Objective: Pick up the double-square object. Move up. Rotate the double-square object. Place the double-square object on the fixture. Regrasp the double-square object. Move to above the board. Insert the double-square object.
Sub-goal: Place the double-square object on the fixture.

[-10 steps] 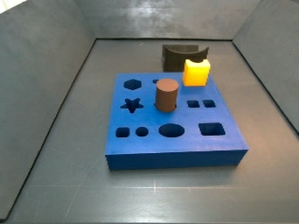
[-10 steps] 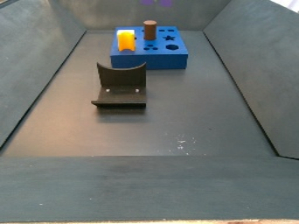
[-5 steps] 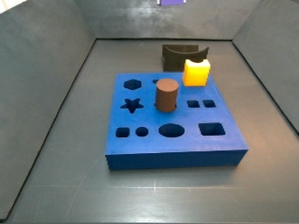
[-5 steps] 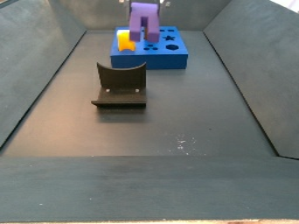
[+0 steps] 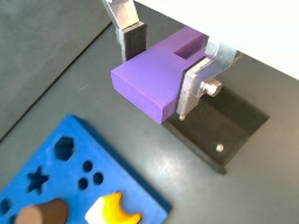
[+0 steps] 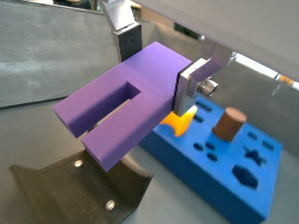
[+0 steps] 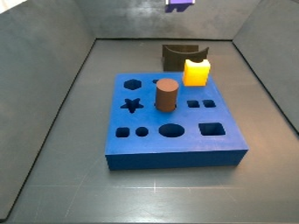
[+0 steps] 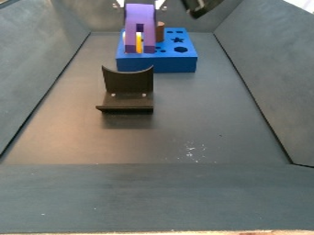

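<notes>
In a wrist view the gripper [image 5: 163,61] has its two silver plates pressed against opposite sides of the double-square object [image 5: 158,79], a purple block carried in the air. Below it lie the dark base of the fixture [image 5: 222,131] and a corner of the board [image 5: 70,188], neither touching the block

In a wrist view from another angle the gripper [image 6: 158,54] clamps the double-square object [image 6: 117,105] near one end; a slot shows in the block's face, and its free end slopes down toward the fixture [image 6: 82,188]. Behind, the board [image 6: 228,166] carries a brown cylinder [image 6: 232,124], and a bit of a yellow block [image 6: 177,122] peeks out under the purple one

In a side view only the lower tip of the double-square object [image 7: 179,4] shows at the top edge, high over the fixture [image 7: 179,54]; the gripper is out of frame. The yellow block [image 7: 198,72] and brown cylinder [image 7: 167,96] are seated in the board [image 7: 176,144]

In a side view the double-square object [image 8: 142,26] hangs clear above the tabletop [image 8: 185,128], with the fixture [image 8: 127,90] nearer the camera and the board [image 8: 166,57] behind. The fingers cannot be made out here

By my reading, picking up and lifting are done and the rotation is under way or just finished. Still left: setting the block on the fixture, regrasping, moving over the board and inserting
</notes>
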You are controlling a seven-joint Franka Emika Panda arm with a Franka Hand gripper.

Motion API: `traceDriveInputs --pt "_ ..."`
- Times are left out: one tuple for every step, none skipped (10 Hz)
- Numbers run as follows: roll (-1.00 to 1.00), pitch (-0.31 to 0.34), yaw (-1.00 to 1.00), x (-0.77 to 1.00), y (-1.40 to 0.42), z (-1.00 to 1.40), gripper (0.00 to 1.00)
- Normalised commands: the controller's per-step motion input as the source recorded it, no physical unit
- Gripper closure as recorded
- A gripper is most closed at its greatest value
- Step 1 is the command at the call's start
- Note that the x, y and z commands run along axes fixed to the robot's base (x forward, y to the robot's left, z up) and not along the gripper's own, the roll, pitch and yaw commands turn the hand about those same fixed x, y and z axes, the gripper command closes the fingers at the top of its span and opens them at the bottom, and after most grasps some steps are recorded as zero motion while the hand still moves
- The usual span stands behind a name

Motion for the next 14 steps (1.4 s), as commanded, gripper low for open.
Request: traceDriveInputs --pt "-0.63 0.1 -0.11 0.43 0.06 -0.03 1.0" --pt "-0.53 0.091 -0.11 0.39 0.06 -0.03 1.0" --pt "-0.31 0.076 -0.11 0.31 0.05 -0.02 1.0" --pt "-0.21 0.063 -0.11 0.24 0.04 -0.01 1.0" --pt "-1.0 0.209 0.01 0.16 0.14 -1.0 1.0" --pt "-1.0 0.208 0.01 0.14 0.14 -1.0 1.0" --pt "-0.99 0.225 -0.06 0.15 0.14 -1.0 1.0" --pt "-0.83 0.227 -0.11 0.16 0.14 -1.0 1.0" --pt "-0.68 0.208 -0.15 0.17 0.14 -1.0 1.0" --pt "-0.46 0.169 -0.19 0.18 0.14 -1.0 1.0" --pt "-0.31 0.138 -0.21 0.19 0.14 -1.0 1.0" --pt "-0.22 0.093 -0.21 0.2 0.13 -1.0 1.0" --pt "-0.18 0.04 -0.21 0.18 0.13 -0.92 1.0" --pt "-0.18 0.011 -0.19 0.16 0.11 -0.73 1.0"
